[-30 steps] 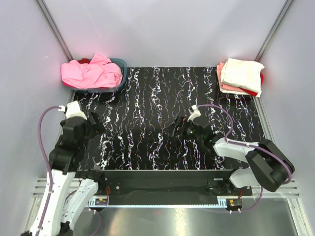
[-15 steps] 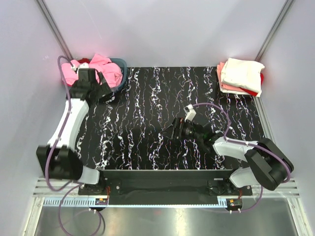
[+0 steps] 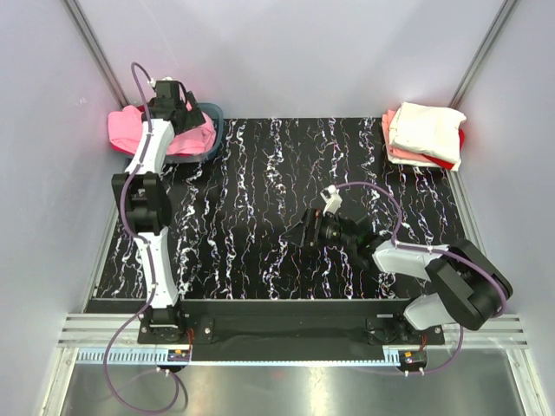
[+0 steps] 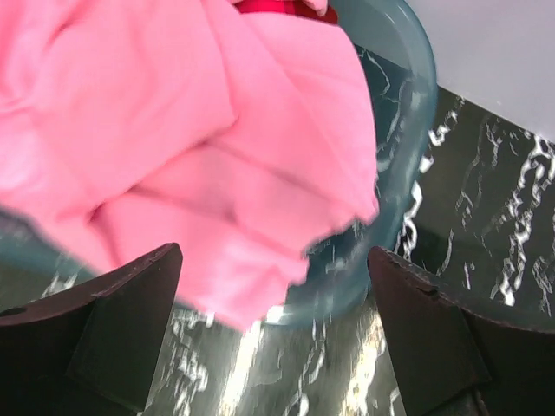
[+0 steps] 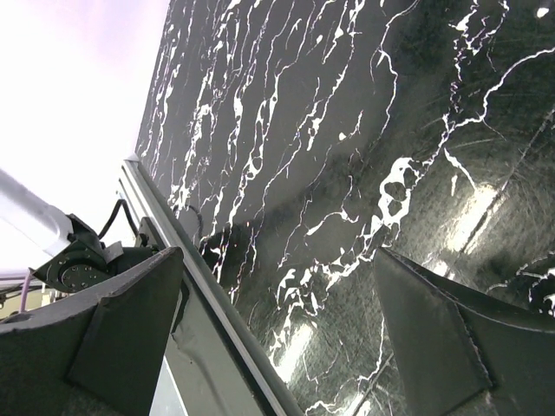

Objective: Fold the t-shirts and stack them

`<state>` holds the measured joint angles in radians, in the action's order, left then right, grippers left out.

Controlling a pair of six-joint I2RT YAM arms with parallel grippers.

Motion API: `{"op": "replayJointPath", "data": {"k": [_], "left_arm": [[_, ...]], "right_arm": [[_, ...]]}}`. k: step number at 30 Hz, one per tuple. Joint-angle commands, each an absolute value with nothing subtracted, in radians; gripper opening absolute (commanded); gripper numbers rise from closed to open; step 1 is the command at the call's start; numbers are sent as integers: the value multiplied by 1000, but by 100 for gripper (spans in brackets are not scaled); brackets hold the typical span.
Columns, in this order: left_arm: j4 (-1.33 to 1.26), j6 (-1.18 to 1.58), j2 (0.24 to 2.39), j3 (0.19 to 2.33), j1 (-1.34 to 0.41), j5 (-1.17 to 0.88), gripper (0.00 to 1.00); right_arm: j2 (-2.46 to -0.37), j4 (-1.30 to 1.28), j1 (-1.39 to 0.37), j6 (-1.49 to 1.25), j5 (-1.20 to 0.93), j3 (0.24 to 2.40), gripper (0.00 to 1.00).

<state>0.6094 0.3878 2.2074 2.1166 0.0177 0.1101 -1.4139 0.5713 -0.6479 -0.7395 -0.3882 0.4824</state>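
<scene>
Crumpled pink t-shirts (image 3: 130, 132) fill the grey-blue basin (image 3: 212, 121) at the far left corner. A bit of red cloth (image 4: 277, 7) shows behind the pink one (image 4: 173, 139) in the left wrist view. My left gripper (image 3: 178, 108) is open and empty just above the basin, the pink cloth hanging over the basin rim (image 4: 408, 130) between its fingers (image 4: 113, 321). A folded stack, cream white t-shirt (image 3: 425, 130) on salmon (image 3: 390, 143) and red, lies at the far right corner. My right gripper (image 3: 303, 230) is open and empty low over the table's middle.
The black marbled table (image 3: 260, 199) stretches between the basin and the stack. A metal rail (image 5: 199, 286) runs along the table's near edge. Grey walls close in the sides and back.
My left arm has stretched from the near left up to the basin and now hovers over the pink cloth. My right gripper has shifted slightly left.
</scene>
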Motion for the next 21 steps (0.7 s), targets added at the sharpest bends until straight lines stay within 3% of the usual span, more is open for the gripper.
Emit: {"op": "replayJointPath", "data": {"k": [1,4,7,8,9,10,11,12,14,21], "left_arm": [[568,373,2311,2270,35,-27,94],[545,393,2397,2339,28,-60,92],[517,425,2447,2347,23,-75,78],[509,433,2457,2345,25,-83,69],[503,437,2457,2339,23,-89,53],[499,445,2456,2335,23,-90,30],[496,445,2433,2326,21,-66,16],[479,448,2413,2297,15,-48,8],[465,453,2354,2283,15,-14,0],[480,440,2151,2388,11,46,0]], "right_arm": [[-1442,653,-647,-729,-417,514,98],[-1463,666,-646,-732,-434,522,98],[-1480,678,-638,-741,-445,523,98],[-1482,681,-635,-742,-446,523,98],[-1486,686,-631,-747,-452,523,98],[-1489,693,-627,-750,-454,523,98],[-1493,698,-624,-752,-456,522,98],[-1500,701,-620,-759,-463,520,98],[-1511,718,-612,-768,-472,522,98],[-1555,764,-592,-802,-520,523,97]]}}
